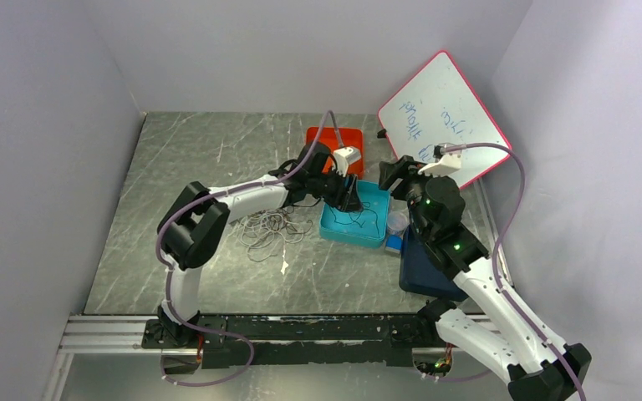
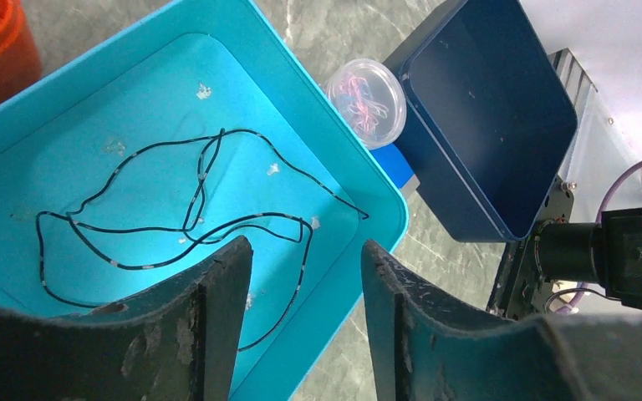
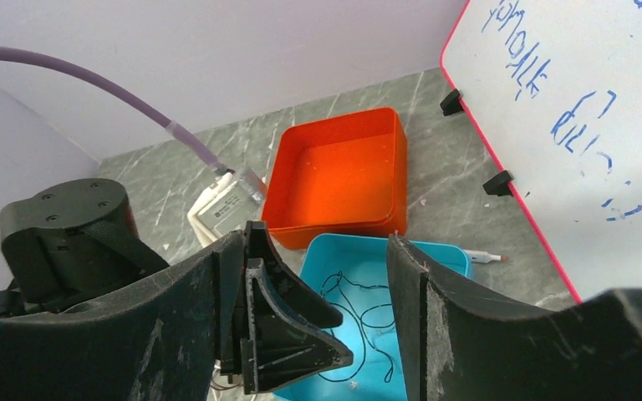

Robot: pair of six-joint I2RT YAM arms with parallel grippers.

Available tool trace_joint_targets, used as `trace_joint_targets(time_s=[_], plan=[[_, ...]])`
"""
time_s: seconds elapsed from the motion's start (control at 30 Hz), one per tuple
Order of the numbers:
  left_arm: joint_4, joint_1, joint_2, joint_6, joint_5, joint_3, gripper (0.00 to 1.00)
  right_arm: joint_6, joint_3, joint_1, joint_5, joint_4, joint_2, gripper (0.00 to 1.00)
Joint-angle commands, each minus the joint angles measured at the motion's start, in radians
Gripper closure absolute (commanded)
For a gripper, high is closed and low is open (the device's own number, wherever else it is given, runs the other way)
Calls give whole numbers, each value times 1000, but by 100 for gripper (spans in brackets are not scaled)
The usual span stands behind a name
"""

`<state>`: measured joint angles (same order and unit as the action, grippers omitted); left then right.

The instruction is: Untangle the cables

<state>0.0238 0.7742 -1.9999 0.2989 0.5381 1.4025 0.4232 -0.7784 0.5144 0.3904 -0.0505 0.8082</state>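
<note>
Left wrist: left gripper (image 2: pixel 305 251), empty, jaws apart over black cable (image 2: pixel 191 227) sorted into teal tray (image 2: pixel 334 142); right gripper (image 3: pixel 322 251) likewise spread; pale tangle (image 1: pixel 267 230), near left, probably next.

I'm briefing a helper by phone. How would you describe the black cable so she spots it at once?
On the grey table, find the turquoise tray just in front of the orange tray. The black cable lies in loose loops on its floor. Unlike the pale cables heaped on the table left of that tray, it is dark and lies alone in a tray.
</note>
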Motion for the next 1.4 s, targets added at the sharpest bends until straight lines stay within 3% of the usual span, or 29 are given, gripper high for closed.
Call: trace_joint_targets(time_s=[0.0, 0.27, 0.47, 0.67, 0.73, 0.9, 1.2, 1.37], plan=[[17, -4, 84, -8, -45, -21, 44, 7, 10, -7, 9, 16, 2, 33], [66, -65, 236, 4, -103, -136, 44, 25, 33, -7, 13, -7, 51, 33], [63, -138, 339, 14, -173, -247, 46, 39, -4, -15, -101, -39, 202, 34], [28, -204, 416, 9, -231, -314, 47, 64, -32, -51, -316, -21, 365, 52], [19, -225, 434, 9, -233, -331, 47, 78, -28, -62, -371, -9, 406, 63], [-31, -258, 474, 2, -298, -362, 48, 109, 0, -92, -426, 18, 480, 81], [-79, -307, 534, 21, -383, -427, 48, 100, 22, -150, -537, 92, 629, 89], [-96, -322, 556, 25, -399, -445, 48, 64, 4, -159, -484, 67, 701, 93]])
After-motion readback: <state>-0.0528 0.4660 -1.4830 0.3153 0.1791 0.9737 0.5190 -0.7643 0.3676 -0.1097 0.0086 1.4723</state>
